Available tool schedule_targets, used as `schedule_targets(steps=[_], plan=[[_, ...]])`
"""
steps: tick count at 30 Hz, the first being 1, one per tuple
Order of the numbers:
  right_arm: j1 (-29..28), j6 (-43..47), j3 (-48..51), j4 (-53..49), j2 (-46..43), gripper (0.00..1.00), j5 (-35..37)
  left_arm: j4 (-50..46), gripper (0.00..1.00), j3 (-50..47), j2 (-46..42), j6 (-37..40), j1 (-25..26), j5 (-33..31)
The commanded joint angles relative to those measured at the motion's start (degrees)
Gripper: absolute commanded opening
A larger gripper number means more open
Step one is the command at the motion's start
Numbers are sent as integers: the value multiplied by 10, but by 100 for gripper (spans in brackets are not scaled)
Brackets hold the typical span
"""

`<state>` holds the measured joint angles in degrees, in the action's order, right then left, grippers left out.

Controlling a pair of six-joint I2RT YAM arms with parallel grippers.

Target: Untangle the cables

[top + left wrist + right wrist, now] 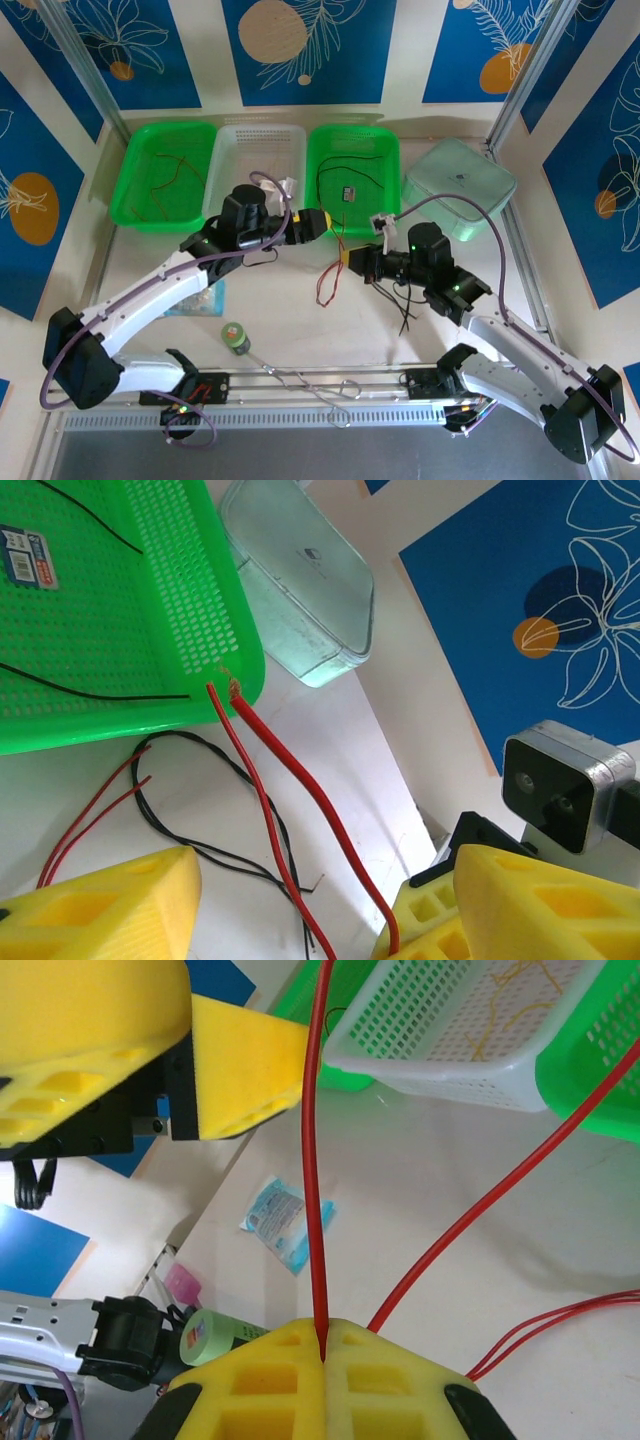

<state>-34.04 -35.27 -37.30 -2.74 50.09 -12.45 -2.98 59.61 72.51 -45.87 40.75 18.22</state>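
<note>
A red cable (312,1160) rises straight from my right gripper (323,1338), whose jaws are shut on it, and its other run (480,1225) loops off to the right. In the left wrist view that red cable (310,790) comes down from the green tray's rim (215,695) and runs to my right gripper, seen behind the right-hand finger (520,905) of my left gripper (325,885). That gripper's jaws stand wide apart. A thinner red cable (255,800) and black cables (190,840) lie on the table beneath. From above, the left gripper (318,222) and the right gripper (347,262) are close together mid-table, with red cable (325,285) hanging below and black cables (405,312) to the right.
At the back stand a green tray (165,175) with thin wires, a white basket (262,150), another green tray (352,165) with a black cable, and a clear lidded box (458,185). A blue packet (198,298), green tape roll (235,337) and bent silver wire (310,385) lie near the front.
</note>
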Motion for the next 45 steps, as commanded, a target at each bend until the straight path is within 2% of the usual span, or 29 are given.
schedule_targets(steps=[1,5,11,16,23,27,34,36,39,44,45], plan=[[24,-36,21,72,-25,0,-17,46,69,5,-6,-10,6,26],[74,-88,54,135,-43,0,-58,54,70,1,-15,0,6,51],[106,-100,53,154,-52,0,-74,84,70,-46,-42,-13,6,48],[104,-108,40,177,-37,0,-101,120,66,-60,-17,-45,6,77],[83,-108,29,202,-19,0,-113,238,66,-68,29,-123,16,99],[75,-107,21,211,-13,0,-111,263,66,-66,51,-141,21,102],[66,-109,9,221,0,0,-115,307,60,-73,74,-168,22,103],[65,-109,8,225,5,0,-118,317,54,-71,80,-172,23,108],[66,-107,5,224,4,0,-112,322,40,-74,84,-174,23,108],[71,-100,0,203,-5,0,-102,312,3,-77,76,-163,22,86],[72,-99,0,200,-8,0,-99,302,0,-76,72,-155,22,80]])
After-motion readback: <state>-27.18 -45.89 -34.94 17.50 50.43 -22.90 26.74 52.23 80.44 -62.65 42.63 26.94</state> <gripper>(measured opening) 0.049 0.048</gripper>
